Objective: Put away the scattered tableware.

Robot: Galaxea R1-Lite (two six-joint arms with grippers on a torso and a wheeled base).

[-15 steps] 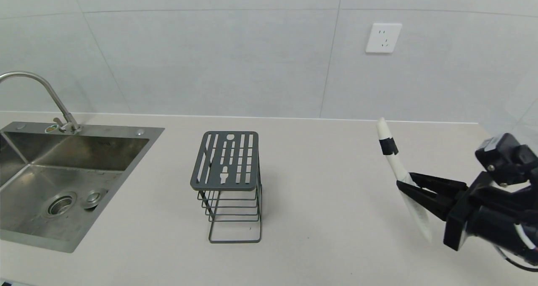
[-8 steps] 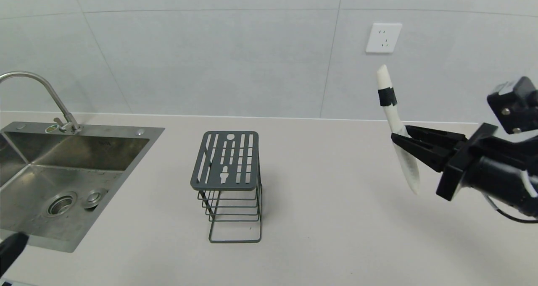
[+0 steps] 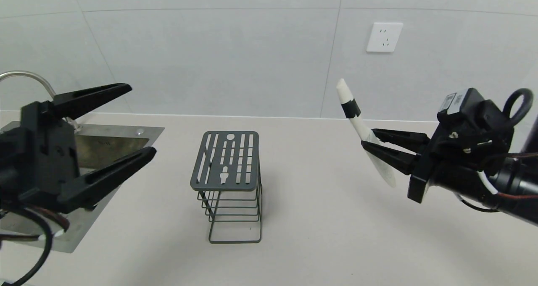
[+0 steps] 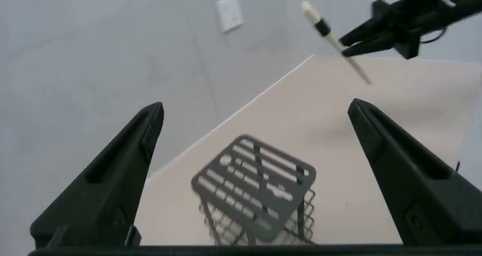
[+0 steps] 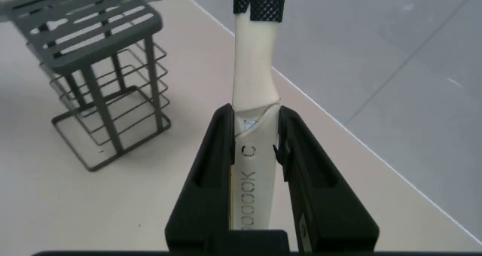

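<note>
Beige countertop [image 3: 319,219] under a grey tiled wall. Nearest, left of the wire rack [image 3: 227,181]: left gripper [image 3: 143,118], fingers spread wide apart. Right of the rack, raised off the counter: right gripper [image 3: 369,138] clamped on one white knife [image 3: 356,120], black-banded handle tilted up toward the rack. One rack, upright, slotted top. One sink [image 3: 117,129] left of the rack, largely hidden by the left gripper; faucet [image 3: 25,74] partly cut off. Farthest: one wall socket [image 3: 384,37].

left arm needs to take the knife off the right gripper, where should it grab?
The free handle end around the black band, coming from the robot's left: the white knife tilts that way above the right gripper, which clamps the handle-blade junction; left gripper is open.
</note>
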